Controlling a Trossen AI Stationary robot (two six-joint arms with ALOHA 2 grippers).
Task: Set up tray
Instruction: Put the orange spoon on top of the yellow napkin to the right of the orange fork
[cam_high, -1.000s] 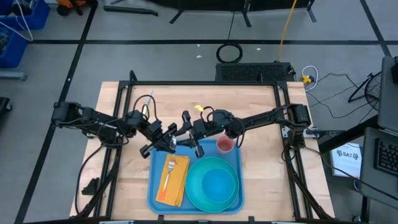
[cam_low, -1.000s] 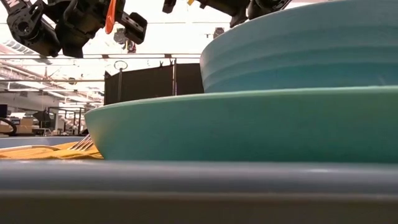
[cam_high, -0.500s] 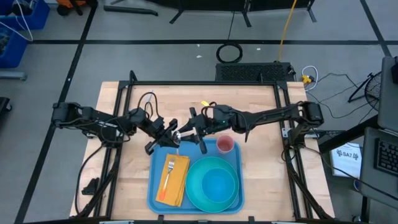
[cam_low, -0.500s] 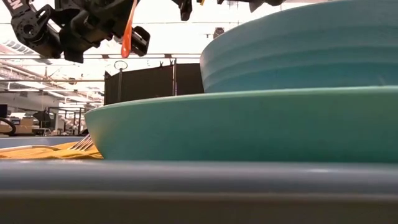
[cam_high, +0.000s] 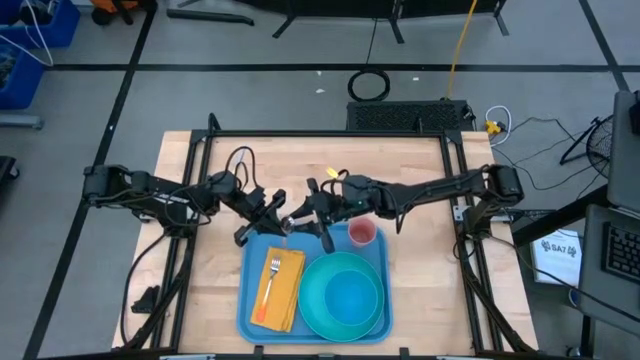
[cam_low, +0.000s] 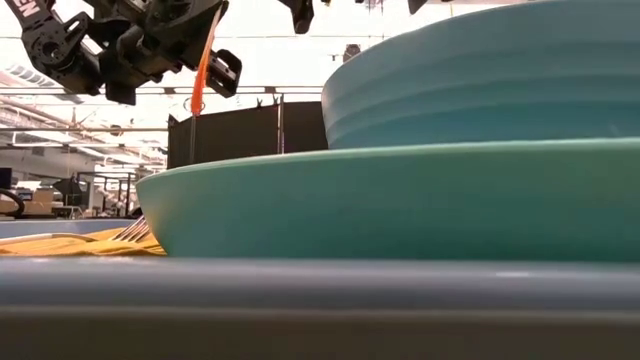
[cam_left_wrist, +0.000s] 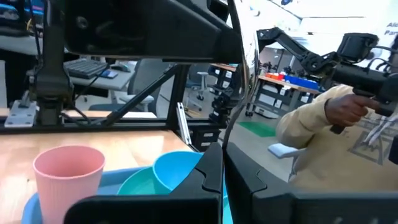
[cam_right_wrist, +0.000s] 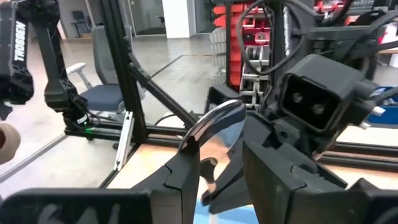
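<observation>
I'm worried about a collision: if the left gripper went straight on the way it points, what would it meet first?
Most likely the right gripper. In the high view the left gripper, jaws shut on a spoon, points straight at it over the tray's far edge. Their relative height is unclear.

Both arms reach inward from the sides of the worktop, and their wrists meet near its middle. The left tool (cam_high: 268, 214) and the right tool (cam_high: 312, 212) face each other just apart, the left with its fingers closed on a spoon, the right with its fingers part open.
</observation>
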